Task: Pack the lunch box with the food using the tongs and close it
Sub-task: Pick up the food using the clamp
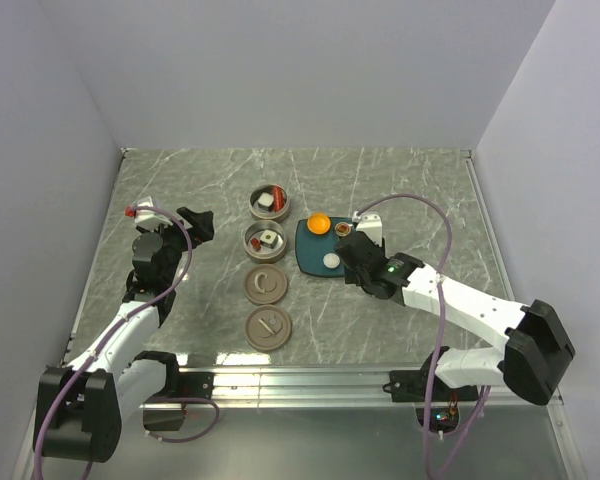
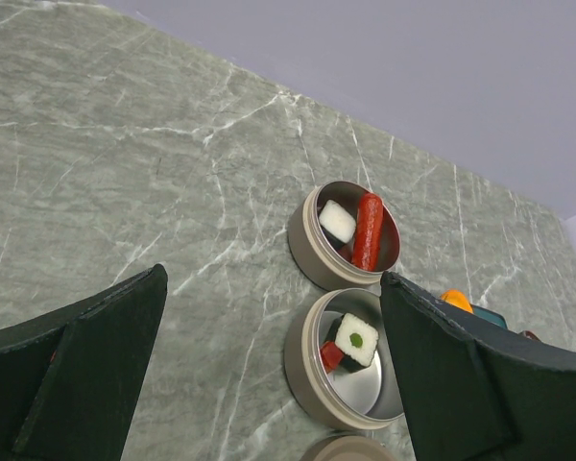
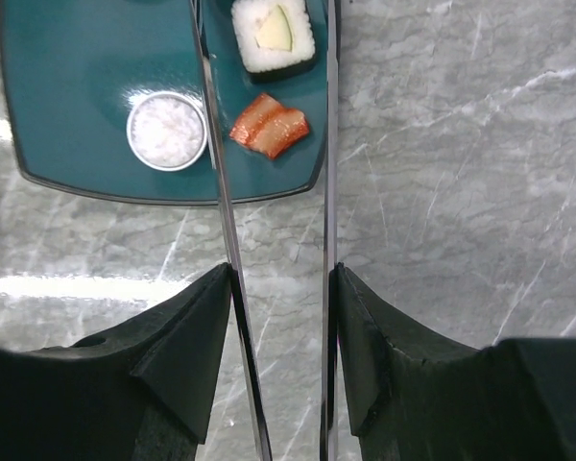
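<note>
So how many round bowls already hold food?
2: the far bowl and the near bowl just in front of it, both left of the teal plate.

Orange bowl (image 1: pixel 318 223) on teal plate (image 1: pixel 308 256), tins (image 1: pixel 269 200) beside

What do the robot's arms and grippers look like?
The left arm and right arm have white links, black joints and bulky black bases. A purple cable loops along each. The left gripper and right gripper are black, with broad wedge-shaped fingers. A small green light glows on the right arm.
</note>
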